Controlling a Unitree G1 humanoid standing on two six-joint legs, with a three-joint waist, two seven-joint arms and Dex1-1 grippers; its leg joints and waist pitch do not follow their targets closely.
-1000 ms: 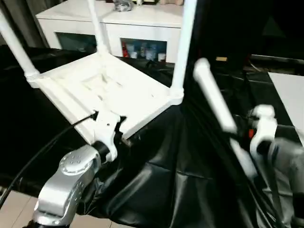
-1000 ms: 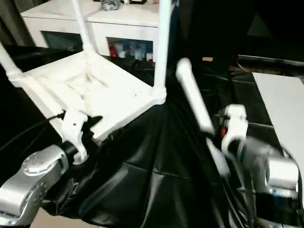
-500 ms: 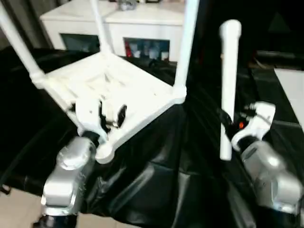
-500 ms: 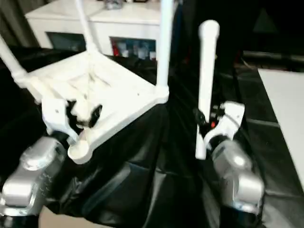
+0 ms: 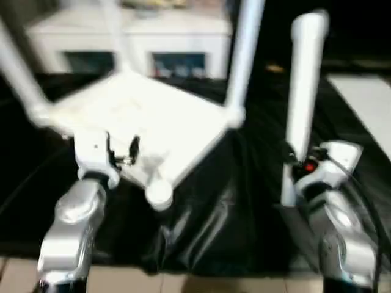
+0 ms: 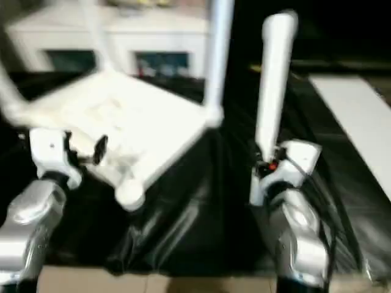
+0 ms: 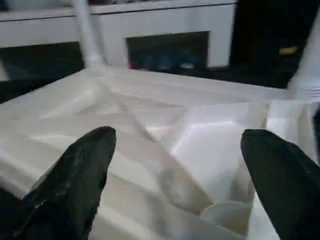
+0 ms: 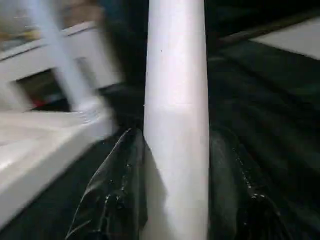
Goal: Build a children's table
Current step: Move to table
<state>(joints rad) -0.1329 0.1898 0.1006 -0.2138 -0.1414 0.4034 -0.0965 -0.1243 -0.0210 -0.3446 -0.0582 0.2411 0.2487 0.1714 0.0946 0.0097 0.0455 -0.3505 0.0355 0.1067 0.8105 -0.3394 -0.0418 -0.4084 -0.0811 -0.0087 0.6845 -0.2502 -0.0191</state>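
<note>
Fourth leg [image 5: 303,85], swung from slanted to upright, clamped in right gripper [image 5: 299,168]; left gripper [image 5: 116,152] spread wide over upturned tabletop [image 5: 153,116] on black sheet [image 5: 244,220]; three legs fitted, near socket [image 5: 160,194] empty.

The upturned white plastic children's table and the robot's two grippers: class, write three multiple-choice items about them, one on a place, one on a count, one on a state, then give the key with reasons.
1. Where is the loose white tapered tube leg?
A. In the right gripper
B. Flat on the black cloth
C. On the white cabinet

2. How many legs already stand in the white ribbed tabletop?
A. One
B. Three
C. Four

3. How is the left gripper?
A. Shut on a leg
B. Shut on nothing
C. Open, over the tabletop

Key: 1 A, its fingers clamp the upright leg. 2 B, three tubes rise from corner sockets; the near socket is bare. 3 C, its fingers stand wide apart.
</note>
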